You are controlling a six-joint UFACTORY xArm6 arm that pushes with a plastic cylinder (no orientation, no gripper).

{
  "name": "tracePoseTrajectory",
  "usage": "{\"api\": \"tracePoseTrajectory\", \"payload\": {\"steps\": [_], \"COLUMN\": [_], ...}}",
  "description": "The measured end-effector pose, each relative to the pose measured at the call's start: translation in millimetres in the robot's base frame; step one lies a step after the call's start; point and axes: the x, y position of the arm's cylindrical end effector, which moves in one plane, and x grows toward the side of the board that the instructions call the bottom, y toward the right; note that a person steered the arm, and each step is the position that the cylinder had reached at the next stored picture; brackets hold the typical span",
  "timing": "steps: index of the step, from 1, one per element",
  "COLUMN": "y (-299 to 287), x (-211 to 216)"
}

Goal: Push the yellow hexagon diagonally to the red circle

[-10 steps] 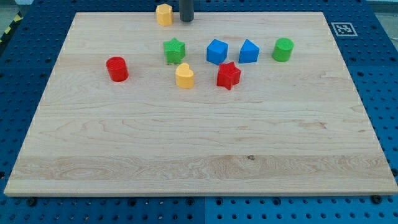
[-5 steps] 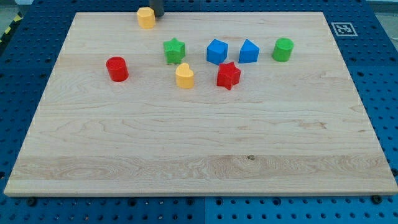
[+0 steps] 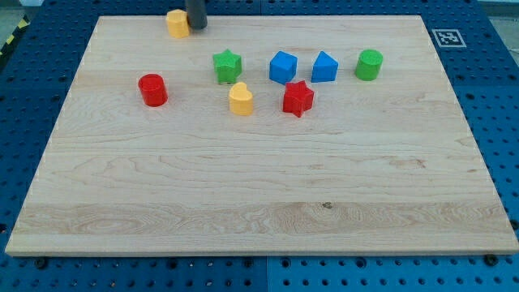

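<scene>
The yellow hexagon [image 3: 177, 23] sits near the board's top edge, left of centre. My tip [image 3: 196, 27] is right against the hexagon's right side. The red circle [image 3: 152, 89] stands lower and a little to the left of the hexagon, near the board's left side. The tip is well above and to the right of the red circle.
A green star [image 3: 228, 66], a yellow heart-shaped block [image 3: 240, 99], a red star [image 3: 298, 98], two blue blocks [image 3: 283, 66] [image 3: 324, 66] and a green circle [image 3: 369, 64] lie in the board's upper middle. A marker tag [image 3: 447, 37] sits at the top right.
My tip has moved left along the top edge, and the yellow hexagon has slid left with it, from about centre-left to further left.
</scene>
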Motion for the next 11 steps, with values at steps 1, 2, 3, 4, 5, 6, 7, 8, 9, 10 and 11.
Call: {"api": "tracePoseTrajectory", "payload": {"steps": [1, 2, 3, 4, 5, 6, 7, 8, 9, 10, 11], "y": [-22.9, -45.2, -60.9, -66.9, -70.0, -76.8, -86.0, -93.0, -96.6, -92.7, -35.2], "x": [1.9, 1.9, 1.9, 1.9, 1.9, 1.8, 1.8, 2.2, 3.2, 3.9, 3.9]}}
